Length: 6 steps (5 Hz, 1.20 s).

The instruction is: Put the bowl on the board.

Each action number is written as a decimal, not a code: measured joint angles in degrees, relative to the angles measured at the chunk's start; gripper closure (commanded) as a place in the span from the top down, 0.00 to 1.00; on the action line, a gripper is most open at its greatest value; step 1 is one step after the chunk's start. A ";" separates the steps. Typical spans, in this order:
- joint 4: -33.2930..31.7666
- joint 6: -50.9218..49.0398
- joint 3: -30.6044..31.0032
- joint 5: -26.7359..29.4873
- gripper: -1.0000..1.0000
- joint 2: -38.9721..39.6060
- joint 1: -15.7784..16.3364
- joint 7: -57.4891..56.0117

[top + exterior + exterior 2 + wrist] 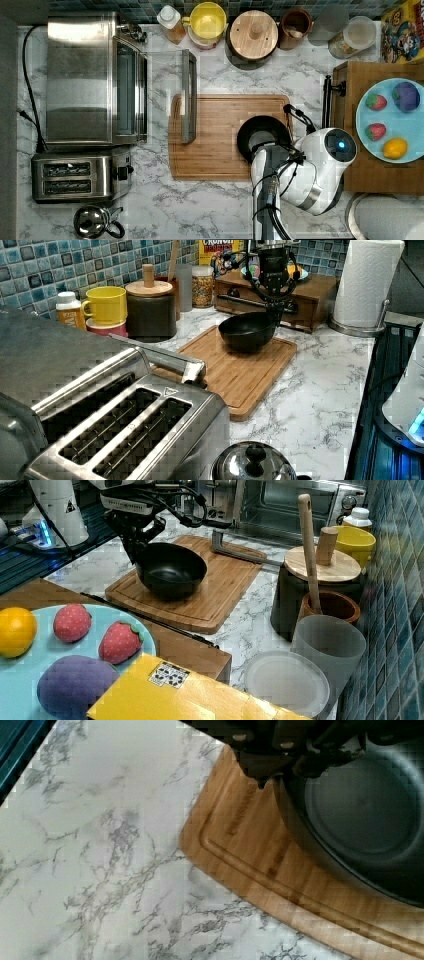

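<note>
We see a white marble surface (210, 210) with grey veins, backed by a wall of small blue-green tiles (30, 270). A steel toaster oven (90, 80) with its door open and a toaster (75, 177) stand at the top view's left. A paper towel roll (367, 282) stands at the left view's right.

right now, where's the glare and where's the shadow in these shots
Top view: bright glare on the toaster oven roof. Left view: the bowl throws a soft shadow onto the board. Wrist view: the gripper body is dark and blurred against the bowl.
</note>
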 measured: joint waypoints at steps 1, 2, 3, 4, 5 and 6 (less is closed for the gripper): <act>0.00 0.00 0.38 -0.94 0.00 -0.11 0.31 0.02; 0.11 0.84 0.97 -3.09 0.50 -0.03 0.45 1.97; 0.11 2.04 1.69 -5.29 0.50 0.28 0.45 6.12; 0.34 2.55 1.79 -5.57 0.50 0.98 0.84 7.25; 1.12 2.46 1.78 -6.73 0.50 2.05 1.31 7.25; 3.02 -1.23 2.02 -6.77 0.50 3.39 1.40 7.25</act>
